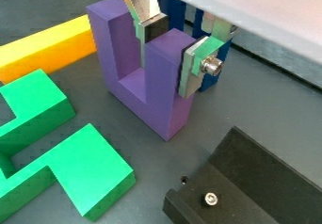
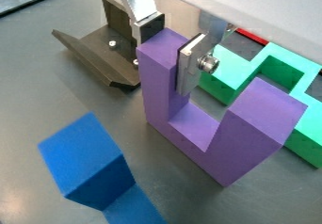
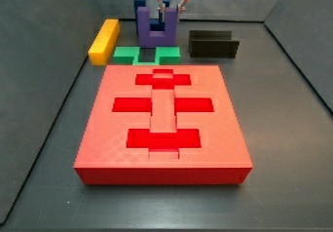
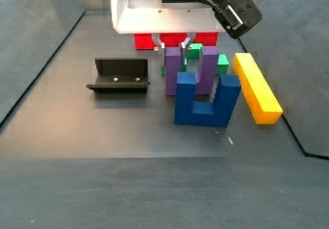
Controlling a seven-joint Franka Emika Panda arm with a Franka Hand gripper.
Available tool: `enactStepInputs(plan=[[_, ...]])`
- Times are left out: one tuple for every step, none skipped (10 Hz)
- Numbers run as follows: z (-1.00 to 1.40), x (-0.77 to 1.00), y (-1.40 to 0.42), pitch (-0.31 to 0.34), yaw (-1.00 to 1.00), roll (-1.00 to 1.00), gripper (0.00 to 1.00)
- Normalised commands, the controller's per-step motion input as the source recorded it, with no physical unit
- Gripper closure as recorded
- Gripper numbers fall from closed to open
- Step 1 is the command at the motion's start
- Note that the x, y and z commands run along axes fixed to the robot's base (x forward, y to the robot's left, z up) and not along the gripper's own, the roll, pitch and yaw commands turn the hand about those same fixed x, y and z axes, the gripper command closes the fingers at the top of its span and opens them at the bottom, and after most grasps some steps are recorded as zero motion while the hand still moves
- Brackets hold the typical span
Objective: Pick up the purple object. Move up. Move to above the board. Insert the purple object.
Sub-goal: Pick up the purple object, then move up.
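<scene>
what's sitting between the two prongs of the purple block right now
One silver gripper finger reaches down into the gap of the purple object; the other finger sits outside one prong. The gripper straddles that prong. The gap's floor beneath shows bare.
</scene>
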Motion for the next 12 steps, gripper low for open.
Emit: enactStepInputs(plan=[[0.00, 0.00, 0.00, 0.000, 0.00, 0.00, 1.00], [0.00, 0.00, 0.00, 0.000, 0.00, 0.00, 1.00], [0.00, 0.00, 0.00, 0.000, 0.00, 0.00, 1.00], [0.00, 0.00, 0.00, 0.000, 0.00, 0.00, 1.00], [0.00, 0.00, 0.00, 0.000, 0.00, 0.00, 1.00], [0.00, 0.00, 0.00, 0.000, 0.00, 0.00, 1.00], [0.00, 0.00, 0.00, 0.000, 0.00, 0.00, 1.00], [0.00, 0.00, 0.00, 0.000, 0.00, 0.00, 1.00], [0.00, 0.00, 0.00, 0.000, 0.00, 0.00, 1.00], [0.83, 0.00, 0.00, 0.000, 0.00, 0.00, 1.00], [0.76, 0.04, 0.06, 0.005, -0.02, 0.02, 1.00], [0.50, 0.02, 0.05, 0.022, -0.02, 0.03, 1.00]])
